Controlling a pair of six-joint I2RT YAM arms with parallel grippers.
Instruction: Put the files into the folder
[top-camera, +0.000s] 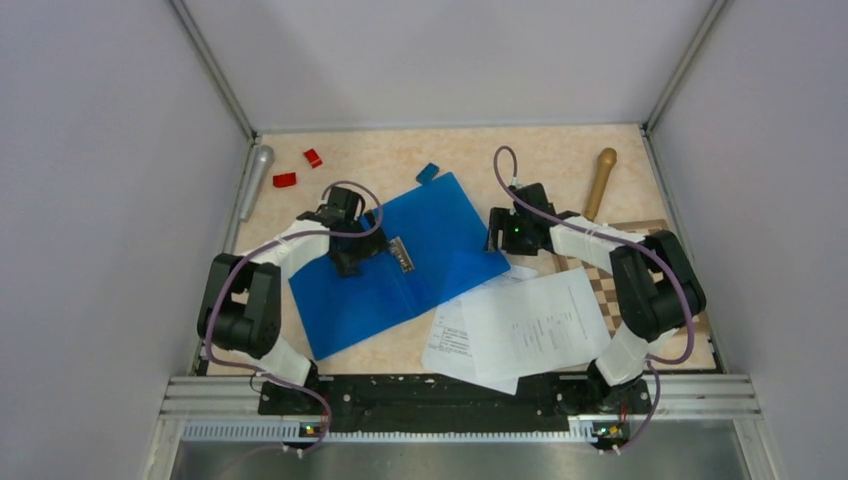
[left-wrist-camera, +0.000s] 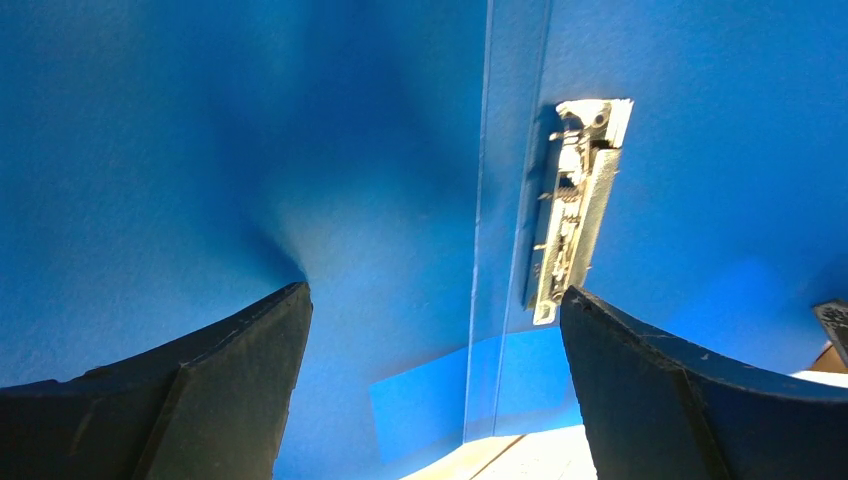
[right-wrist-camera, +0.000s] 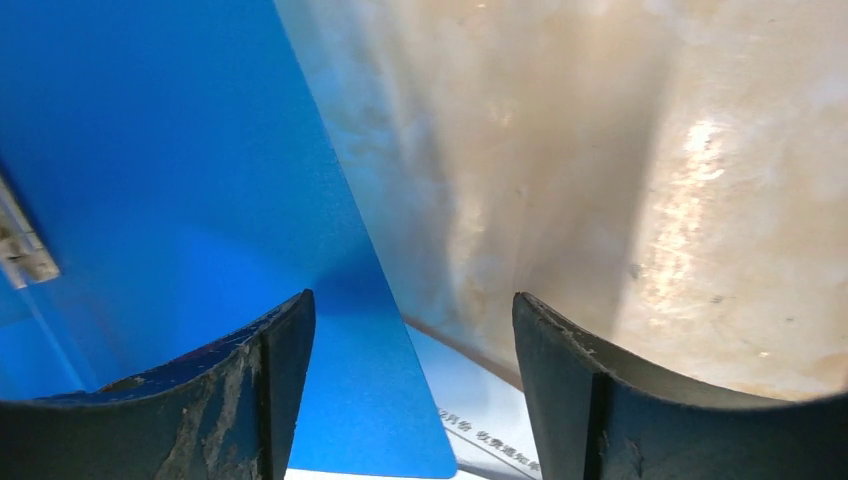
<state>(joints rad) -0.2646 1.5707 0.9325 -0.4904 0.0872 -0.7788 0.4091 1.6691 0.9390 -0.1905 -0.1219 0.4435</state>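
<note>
2 wrist cameras give close detail that the overhead view lacks. From above, the folder (top-camera: 400, 270) lies open and flat, slanted, near the middle of the table (top-camera: 380, 150). The files (top-camera: 535, 325) are fanned out at its near right corner, partly resting on a checkered board (top-camera: 625, 290). That view alone also shows a small blue block (top-camera: 428, 172) beyond the folder, 2 red pieces (top-camera: 284, 180) and a grey cylinder (top-camera: 256, 175) at the far left, and a wooden stick (top-camera: 600, 180) at the far right.

The left wrist view shows the left gripper (left-wrist-camera: 435, 330) with its fingers spread wide, low over the folder's left leaf. The spine crease runs up between the fingers. The metal clip (left-wrist-camera: 575, 210) sits just right of that crease, silver and narrow. Whether the fingers touch the plastic cannot be told.

The right wrist view shows the right gripper (right-wrist-camera: 412, 340) also parted, straddling the folder's right edge, with 1 finger over blue and the other over bare tabletop. Printed paper peeks out at the folder's rounded corner, touching it.

The folder is glossy bright blue, thin, with a paler rectangular patch on the right leaf.
</note>
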